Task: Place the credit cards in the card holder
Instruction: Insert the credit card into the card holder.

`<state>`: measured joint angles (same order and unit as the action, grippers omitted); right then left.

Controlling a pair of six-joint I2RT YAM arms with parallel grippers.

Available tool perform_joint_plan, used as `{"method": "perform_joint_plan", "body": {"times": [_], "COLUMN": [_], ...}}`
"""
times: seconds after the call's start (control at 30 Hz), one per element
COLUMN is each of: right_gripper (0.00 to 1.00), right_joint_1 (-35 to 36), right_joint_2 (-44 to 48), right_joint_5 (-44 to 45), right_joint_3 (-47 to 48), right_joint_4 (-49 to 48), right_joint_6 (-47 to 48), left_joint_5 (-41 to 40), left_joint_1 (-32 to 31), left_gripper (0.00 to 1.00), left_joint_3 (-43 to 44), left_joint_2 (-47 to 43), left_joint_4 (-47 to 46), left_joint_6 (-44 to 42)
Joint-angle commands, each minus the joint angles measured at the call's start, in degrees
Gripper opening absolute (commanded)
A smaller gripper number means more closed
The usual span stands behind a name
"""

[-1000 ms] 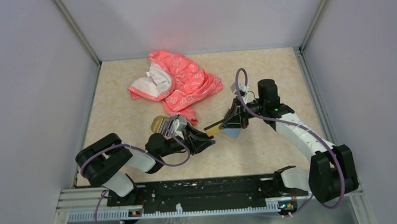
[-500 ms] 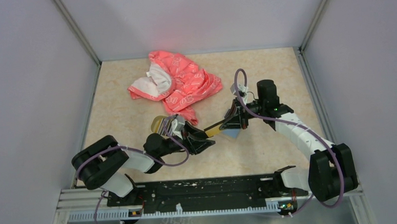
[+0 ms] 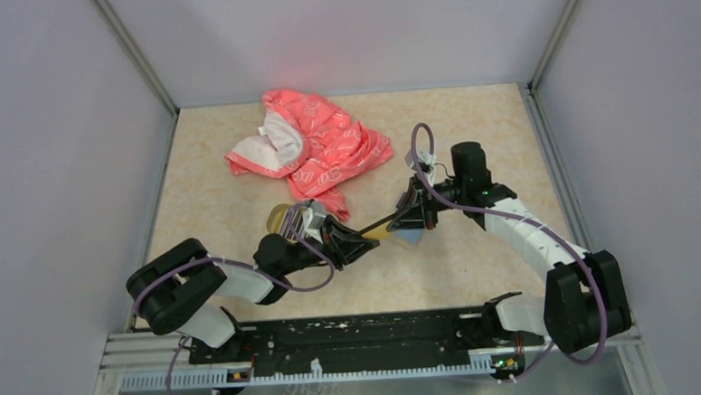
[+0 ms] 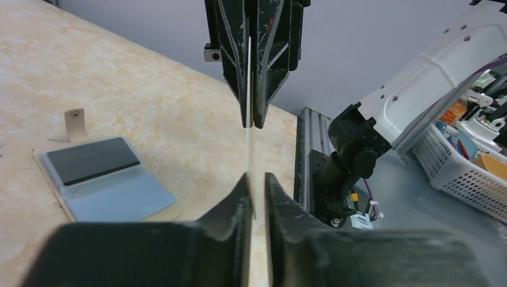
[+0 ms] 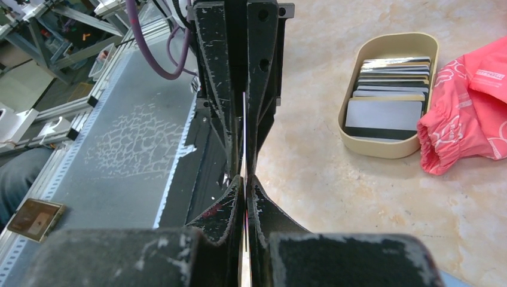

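Note:
A golden-tan credit card hangs between my two grippers above the table. My right gripper is shut on its far end; in the left wrist view its jaws pinch the card. My left gripper has a narrow gap between its jaws, with the card's near end lying against one finger. The card holder lies open on the table, blue-grey lining up, with a dark card in its top slot. It sits just under my right gripper. More credit cards are stacked in the oval dish.
The oval gold-rimmed dish sits behind my left gripper, partly hidden in the top view. A pink-red patterned cloth lies at the back centre, next to the dish. The rail with the arm bases runs along the near edge.
The card showed its golden face before and still does. My right gripper has barely moved. The left arm has barely moved.

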<state>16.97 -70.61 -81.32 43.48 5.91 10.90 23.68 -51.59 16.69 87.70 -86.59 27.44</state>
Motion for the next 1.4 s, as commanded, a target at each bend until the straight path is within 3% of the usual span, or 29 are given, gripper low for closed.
{"method": "perform_joint_plan", "body": {"times": [0.0, 0.03, 0.1, 0.17, 0.23, 0.3, 0.5, 0.6, 0.7, 0.8, 1.07, 1.37], "right_gripper": [0.0, 0.0, 0.04, 0.19, 0.38, 0.51, 0.6, 0.6, 0.59, 0.54, 0.39, 0.39], "right_joint_1": [0.7, 0.6, 0.7, 0.7, 0.6, 0.6, 0.4, 0.6, 1.3, 2.2, 4.3, 5.0], "right_joint_2": [-0.1, -0.1, -0.1, 0.0, 0.0, -0.2, 0.6, 0.4, -0.1, -0.6, -2.7, -3.6], "right_joint_5": [-1.7, -1.7, -1.5, -0.6, 2.4, 6.2, 9.0, 8.7, 8.7, 9.3, 11.7, 13.7], "right_joint_3": [0.5, 0.5, 1.0, 2.3, 5.9, 9.9, 12.3, 12.2, 11.8, 10.8, 10.1, 9.1], "right_joint_4": [0.5, 0.9, 2.5, 7.0, 19.6, 29.9, 36.2, 36.4, 36.3, 34.4, 32.1, 28.7], "right_joint_6": [2.2, 2.6, 4.1, 9.1, 19.6, 29.8, 37.0, 37.2, 37.4, 35.7, 33.2, 30.0], "left_joint_5": [-0.1, 0.2, 0.4, 1.8, 5.0, 10.0, 16.7, 18.0, 19.4, 20.8, 22.7, 24.2], "left_joint_1": [0.3, 0.3, 0.6, 1.5, 3.3, 5.7, 7.2, 7.3, 7.2, 7.2, 7.2, 7.1], "left_gripper": [0.09, 0.0, 0.0, 0.0, 0.0, 0.0, 0.0, 0.0, 0.0, 0.0, 0.0, 0.0], "left_joint_3": [1.1, 1.0, 0.5, 0.1, 0.3, 1.6, 12.6, 19.2, 24.6, 29.0, 31.5, 31.5], "left_joint_2": [-1.2, -1.2, -1.3, -1.8, -3.2, -6.5, -14.2, -13.6, -11.3, -8.8, -7.4, -8.1], "left_joint_4": [-16.2, -16.2, -16.1, -15.1, -9.9, 1.5, 56.1, 71.8, 81.1, 86.1, 86.3, 85.8], "left_joint_6": [0.3, 0.3, 0.7, 1.7, 3.7, 4.9, -10.5, -17.9, -22.6, -25.0, -25.4, -25.6]}}
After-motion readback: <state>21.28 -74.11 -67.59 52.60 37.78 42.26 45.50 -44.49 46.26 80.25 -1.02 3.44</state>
